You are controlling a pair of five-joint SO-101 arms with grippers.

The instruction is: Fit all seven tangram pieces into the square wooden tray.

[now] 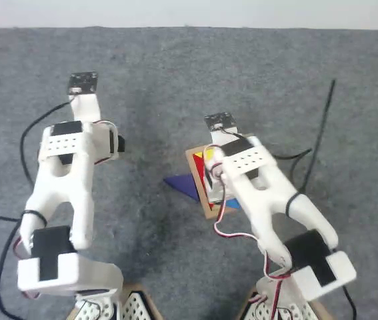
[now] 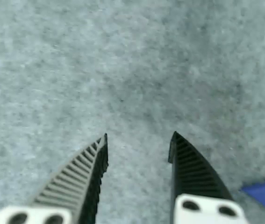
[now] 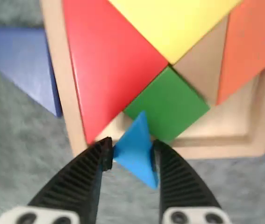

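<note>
The right hand (image 3: 132,144) is clamped on a small light-blue triangle (image 3: 137,154), its fingers (image 3: 88,172) only as far apart as the piece is thick. The triangle sits at the near rim of the square wooden tray (image 3: 216,150). Its long axis runs roughly along the fingers, and its tip points into the tray toward the seam between the red triangle (image 3: 104,70) and the green square (image 3: 167,105). Farther in lie a yellow piece (image 3: 174,23) and an orange piece (image 3: 247,46). A dark-blue triangle (image 3: 20,60) lies on the desk (image 2: 123,56) just outside the tray (touching its rim). The left hand (image 2: 139,140) hangs over bare desk, fingers well apart and holding nothing.
</note>
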